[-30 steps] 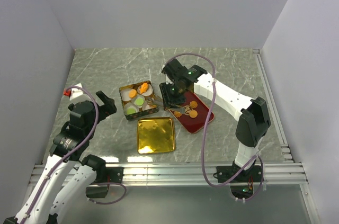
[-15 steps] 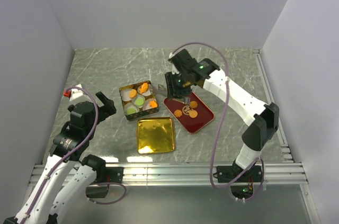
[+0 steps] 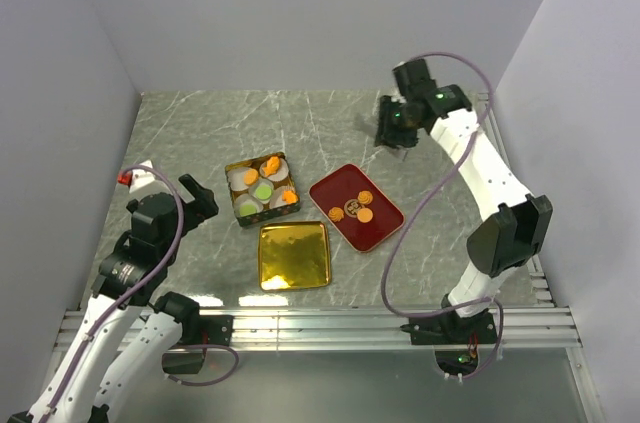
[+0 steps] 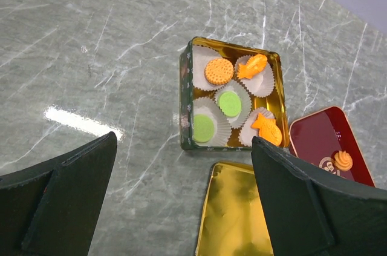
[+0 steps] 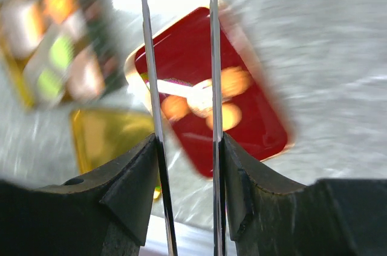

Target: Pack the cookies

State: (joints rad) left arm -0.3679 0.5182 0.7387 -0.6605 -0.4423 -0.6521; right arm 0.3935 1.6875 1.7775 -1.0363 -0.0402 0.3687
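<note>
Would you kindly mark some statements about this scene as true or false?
1. The gold tin holds two green cookies. True.
2. The gold lid sits on the tin. False: it lies beside the tin.
3. The red tray is empty. False: orange cookies lie on it.
4. The left gripper is open and empty. True.
5. The right gripper hovers over the tray. False: it is off toward the far right, gripping metal tongs.

Grey marble table (image 3: 200,133), plain white walls (image 3: 300,13)

the right fingers (image 5: 130,195) and their tweezers (image 5: 149,56) have swung from the tin (image 4: 184,105) to the table's (image 3: 200,133) far right.
</note>
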